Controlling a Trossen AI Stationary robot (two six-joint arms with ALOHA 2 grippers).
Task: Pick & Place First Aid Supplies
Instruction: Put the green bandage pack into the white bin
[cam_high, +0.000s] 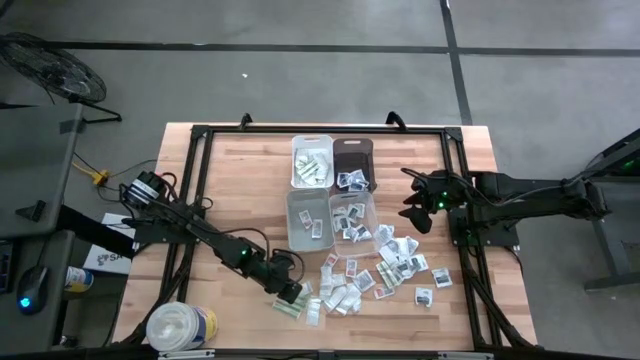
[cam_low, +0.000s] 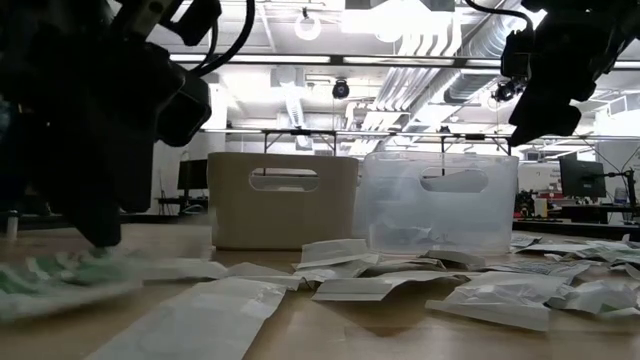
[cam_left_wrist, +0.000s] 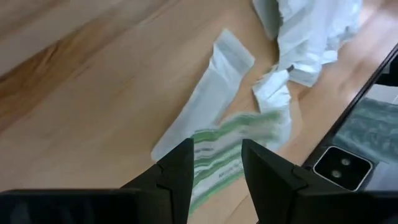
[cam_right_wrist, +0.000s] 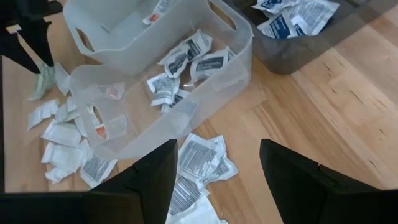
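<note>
The first aid supplies (cam_high: 370, 275) are many small flat paper packets, loose on the wooden table in front of the bins; the low view shows them (cam_low: 400, 285) lying flat. My left gripper (cam_high: 292, 297) is low over the near left end of the pile. It is open, with a finger on each side of a green-striped packet (cam_left_wrist: 224, 152) that lies on the table (cam_high: 230, 180). A longer white packet (cam_left_wrist: 205, 99) lies beside it. My right gripper (cam_high: 418, 215) hangs open above the table's right side, behind the pile, with nothing between its fingers (cam_right_wrist: 155, 180). My left gripper (cam_left_wrist: 216, 171) comes slanting down from the table's left, its fingers (cam_left_wrist: 180, 171) on either side of the green-striped packet's near end (cam_left_wrist: 211, 174). Whether they touch the packet, I cannot tell. The packet lies flat on the table.
Four small bins stand at mid table: a white one (cam_high: 312, 160) with greenish packets, a dark one (cam_high: 353, 165), and two clear ones (cam_high: 308, 222) (cam_high: 352, 215) holding some packets. A big white tub (cam_high: 180, 325) stands at the near left corner. A black frame (cam_high: 200, 140) rims the table.
</note>
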